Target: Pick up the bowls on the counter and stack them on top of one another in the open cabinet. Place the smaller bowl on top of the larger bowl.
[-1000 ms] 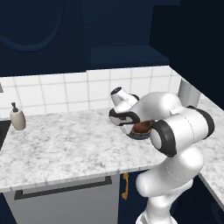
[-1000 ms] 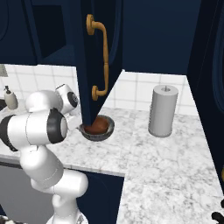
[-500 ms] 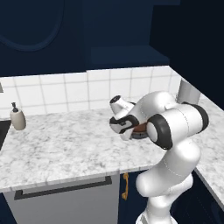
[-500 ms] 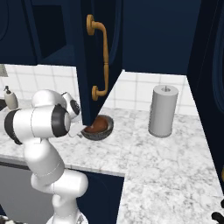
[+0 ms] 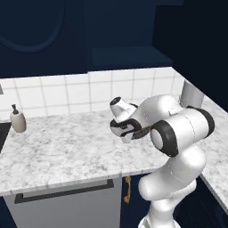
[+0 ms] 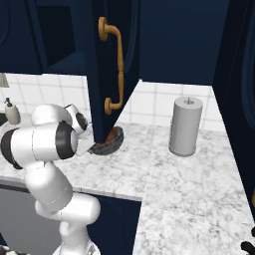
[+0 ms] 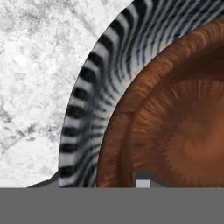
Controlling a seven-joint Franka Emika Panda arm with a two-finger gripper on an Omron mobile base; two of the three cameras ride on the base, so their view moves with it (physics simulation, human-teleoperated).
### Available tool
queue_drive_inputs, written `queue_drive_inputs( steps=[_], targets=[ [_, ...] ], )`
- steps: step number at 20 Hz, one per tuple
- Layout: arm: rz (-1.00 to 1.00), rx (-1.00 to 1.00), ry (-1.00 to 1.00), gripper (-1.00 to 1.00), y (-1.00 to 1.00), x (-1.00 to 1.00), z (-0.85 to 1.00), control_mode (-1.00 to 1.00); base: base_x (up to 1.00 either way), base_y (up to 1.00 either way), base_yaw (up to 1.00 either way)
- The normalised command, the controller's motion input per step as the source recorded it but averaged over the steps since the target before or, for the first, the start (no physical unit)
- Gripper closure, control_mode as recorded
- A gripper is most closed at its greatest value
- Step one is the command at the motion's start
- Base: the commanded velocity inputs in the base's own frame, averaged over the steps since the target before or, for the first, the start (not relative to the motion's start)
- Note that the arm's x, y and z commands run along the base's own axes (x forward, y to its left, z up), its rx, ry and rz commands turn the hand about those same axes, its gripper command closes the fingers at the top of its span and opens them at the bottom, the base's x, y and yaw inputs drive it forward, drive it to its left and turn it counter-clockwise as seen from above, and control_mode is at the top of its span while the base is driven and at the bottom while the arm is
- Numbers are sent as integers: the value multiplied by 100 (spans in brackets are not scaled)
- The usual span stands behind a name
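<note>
just beneath the gripper [image 5: 128, 135], the smaller bowl [image 7: 175, 113] is seen nested in the larger bowl [image 7: 96, 83], bare counter [image 7: 35, 65] beyond its rim. the arm is folded low; whether the fingers are parted cannot be told.

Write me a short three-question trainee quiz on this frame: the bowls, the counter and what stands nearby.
1. True or false: the smaller bowl sits inside the larger bowl on the counter.
2. Multiple choice: what stands on the counter right of the bowls in the right base view? A) a grey cylinder on a stand B) a kettle C) a cutting board
3. Fill in: the soap bottle stands near the ____ tiled wall.

Key: 1 true; 2 A; 3 white.
</note>
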Motion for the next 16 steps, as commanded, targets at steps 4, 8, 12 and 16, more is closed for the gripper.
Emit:
queue_drive_inputs(
  steps=[4, 8, 12, 16],
  targets=[
    [0, 8, -4, 100, 0, -97, 98, -100, 0, 0, 0],
    [0, 2, -1, 100, 0, -100, 100, -100, 0, 0, 0],
    [12, 0, -23, 100, 0, -91, 100, -100, 0, 0, 0],
    [27, 0, -47, 100, 0, -81, 100, -100, 0, 0, 0]
  ],
)
